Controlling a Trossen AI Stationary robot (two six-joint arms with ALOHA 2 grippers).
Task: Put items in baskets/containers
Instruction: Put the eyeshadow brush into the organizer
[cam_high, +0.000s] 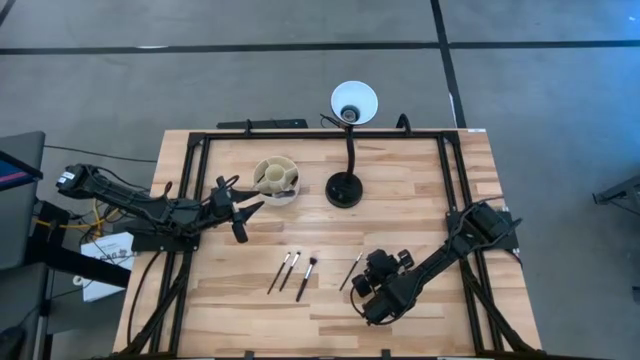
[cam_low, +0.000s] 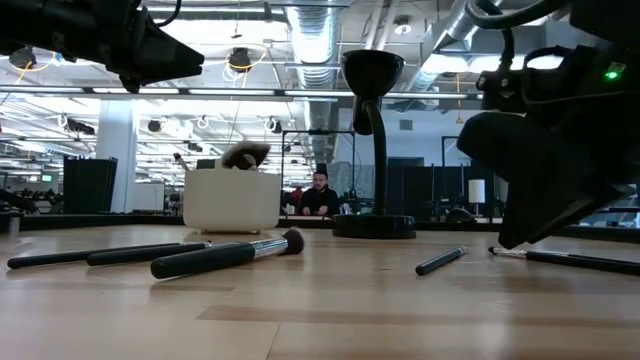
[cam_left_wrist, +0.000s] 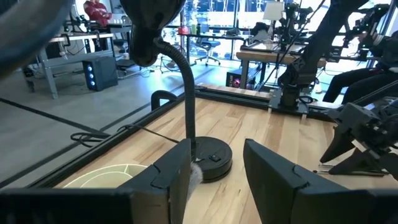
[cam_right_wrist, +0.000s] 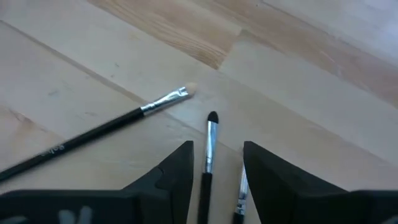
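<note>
Three makeup brushes (cam_high: 292, 271) lie side by side on the table's near middle, and a fourth (cam_high: 352, 270) lies to their right. The cream cup (cam_high: 275, 180) stands left of the lamp base, with bristle tips (cam_low: 244, 155) sticking up out of it. My left gripper (cam_high: 243, 220) hovers open, raised just left of the cup (cam_left_wrist: 109, 177). My right gripper (cam_right_wrist: 216, 168) is open and low over the table. Its fingers stand on either side of a thin dark-tipped brush (cam_right_wrist: 209, 146). A second brush (cam_right_wrist: 240, 190) lies by one finger and a longer pale-tipped one (cam_right_wrist: 118, 124) lies beside them.
A black desk lamp stands with its base (cam_high: 344, 190) right of the cup, and its white shade (cam_high: 354, 102) hangs past the far edge. A black frame (cam_high: 320, 133) runs round the table. Bare wood lies between the brushes and the cup. A person (cam_low: 318, 195) sits far behind.
</note>
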